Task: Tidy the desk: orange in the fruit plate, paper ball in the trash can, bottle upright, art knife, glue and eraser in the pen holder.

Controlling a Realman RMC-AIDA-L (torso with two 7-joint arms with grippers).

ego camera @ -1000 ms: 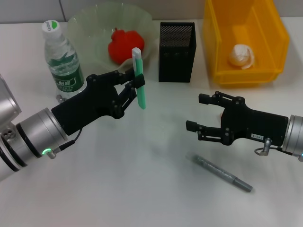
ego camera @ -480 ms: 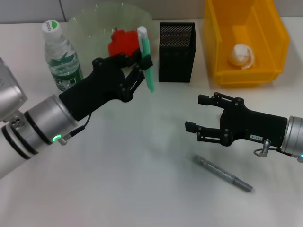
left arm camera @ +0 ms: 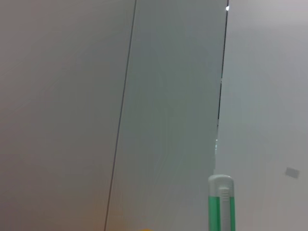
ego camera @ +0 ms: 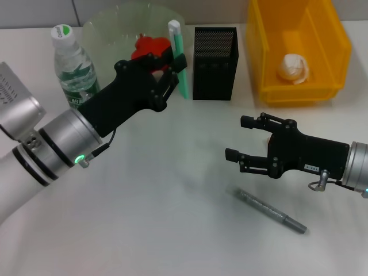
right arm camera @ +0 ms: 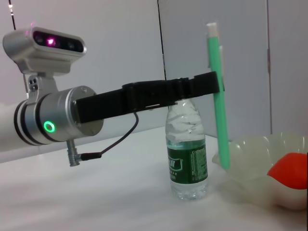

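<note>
Art knife: the green art knife (ego camera: 179, 57) stands nearly upright in the air, long axis close to vertical, white cap end up and the lower end leaning slightly toward the pen holder; it hangs just to the left of the holder, in front of the fruit plate.
Left gripper: the left gripper (ego camera: 172, 69) pinches the knife near its middle, fingers pressed onto the green body.
Left arm: it reaches in from the near left corner and stretches diagonally up toward the far middle of the table, a green ring light glowing on the wrist.
Right gripper: the right gripper (ego camera: 248, 140) hovers low over the table on the right, fingers spread and empty, pointing left.
Pen holder: the black mesh pen holder (ego camera: 214, 56) stands upright at the back.
Bottle: the bottle (ego camera: 73, 68) stands upright at the far left.
Fruit plate: the translucent fruit plate (ego camera: 109, 29) holds a red fruit (ego camera: 150, 45).
Trash can: the yellow bin (ego camera: 299, 49) holds the paper ball (ego camera: 293, 68).
Grey pen: a grey pen (ego camera: 270, 211) lies flat near the right gripper, slanted.
</note>
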